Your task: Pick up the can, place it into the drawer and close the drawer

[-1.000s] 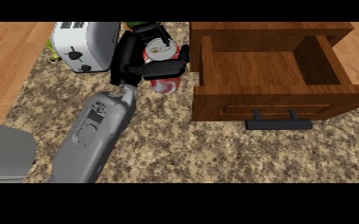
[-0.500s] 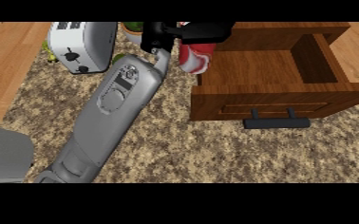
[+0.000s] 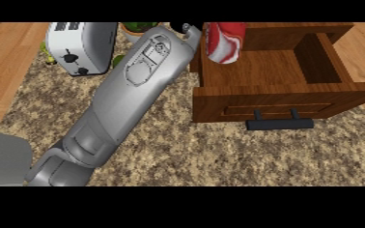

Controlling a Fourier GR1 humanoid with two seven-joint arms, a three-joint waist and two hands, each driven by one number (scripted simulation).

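Reaching from the lower left edge, a grey forearm [image 3: 128, 96] crosses the speckled bench [image 3: 214, 149] toward the open wooden drawer [image 3: 271, 104], whose dark handle [image 3: 279, 124] faces the near side. At the drawer's far left corner the red and white can [image 3: 225, 41] hangs over the drawer's inside, tilted. Only a black bit of the hand [image 3: 187, 28] shows beside it; whether its fingers clasp the can cannot be told. Farther left stands a toaster [image 3: 80, 46]. Lifting seems done; lowering, letting go and closing the drawer remain.
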